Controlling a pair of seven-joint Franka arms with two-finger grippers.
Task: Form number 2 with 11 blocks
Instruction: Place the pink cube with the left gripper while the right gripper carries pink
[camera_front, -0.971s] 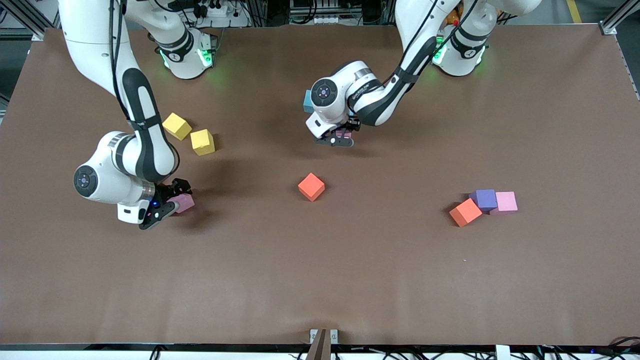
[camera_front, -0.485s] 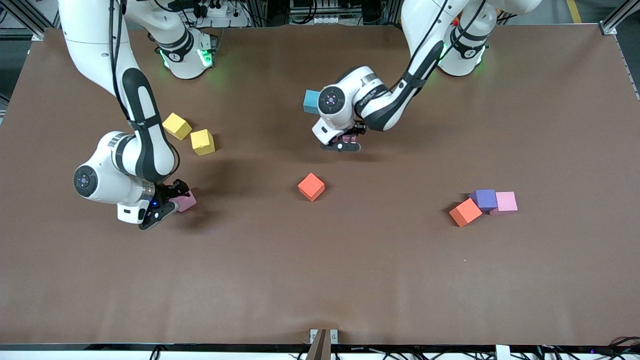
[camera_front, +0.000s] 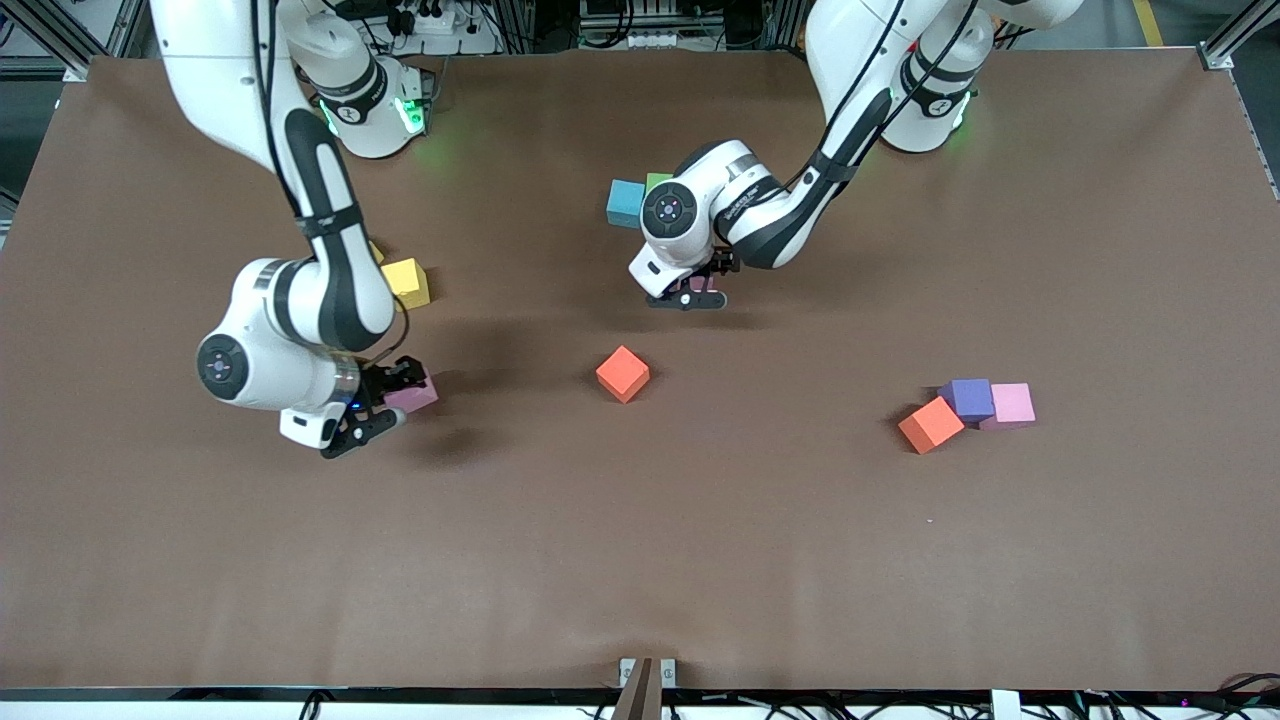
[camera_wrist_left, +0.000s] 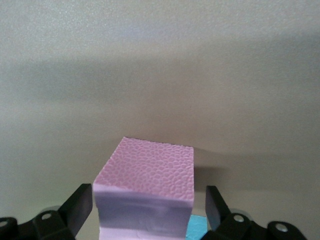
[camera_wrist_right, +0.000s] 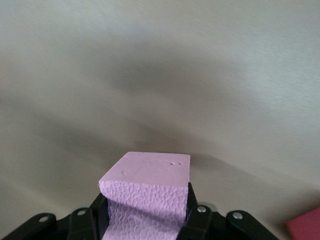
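My right gripper (camera_front: 383, 407) is shut on a pink block (camera_front: 414, 394) and holds it over the table, between the yellow cube and the red block (camera_front: 622, 373). The right wrist view shows that pink block (camera_wrist_right: 150, 192) clamped in my right gripper (camera_wrist_right: 145, 210). My left gripper (camera_front: 690, 288) is low over the table beside a cyan block (camera_front: 626, 203) and a green block (camera_front: 657, 181). In the left wrist view a pink block (camera_wrist_left: 147, 187) sits between the open fingers (camera_wrist_left: 80, 205) with small gaps, and a cyan patch (camera_wrist_left: 199, 228) shows beside it. No digit shape shows.
An orange block (camera_front: 930, 424), a purple block (camera_front: 968, 398) and a pink block (camera_front: 1012, 404) cluster toward the left arm's end. A yellow cube (camera_front: 405, 282) lies beside the right arm. The red block also shows in the right wrist view (camera_wrist_right: 306, 225).
My right arm has carried its pink block toward the table's middle and now covers one yellow cube. My left arm has shifted slightly, uncovering the cyan and green blocks.
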